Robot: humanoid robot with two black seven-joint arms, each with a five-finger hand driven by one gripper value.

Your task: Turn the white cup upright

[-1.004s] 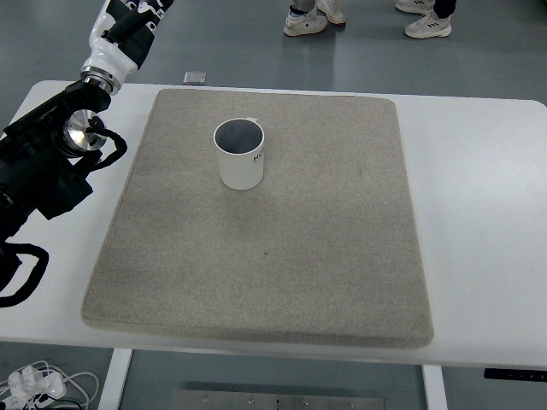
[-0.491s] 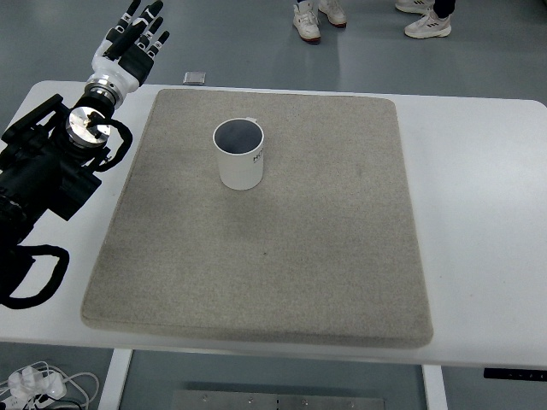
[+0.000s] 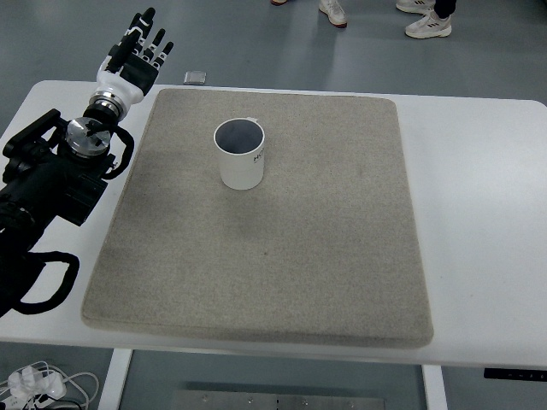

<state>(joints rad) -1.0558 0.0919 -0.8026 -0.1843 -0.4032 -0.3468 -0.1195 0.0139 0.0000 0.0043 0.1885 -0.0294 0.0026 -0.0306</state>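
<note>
A white cup (image 3: 239,154) stands upright on the grey mat (image 3: 265,248), its dark open mouth facing up. It sits in the mat's far left-centre part. My left hand (image 3: 137,53) is at the far left corner of the table, well left of the cup and beyond the mat's edge. Its fingers are spread and hold nothing. The black left arm (image 3: 51,179) runs down the picture's left side. No right arm shows.
The mat lies on a white table (image 3: 479,196). A small grey object (image 3: 196,78) lies on the floor past the far edge. People's shoes (image 3: 427,24) show on the floor at the top.
The left hand has turned at the top left, fingers spread, and the arm has shifted slightly down and right. The cup has not moved.
</note>
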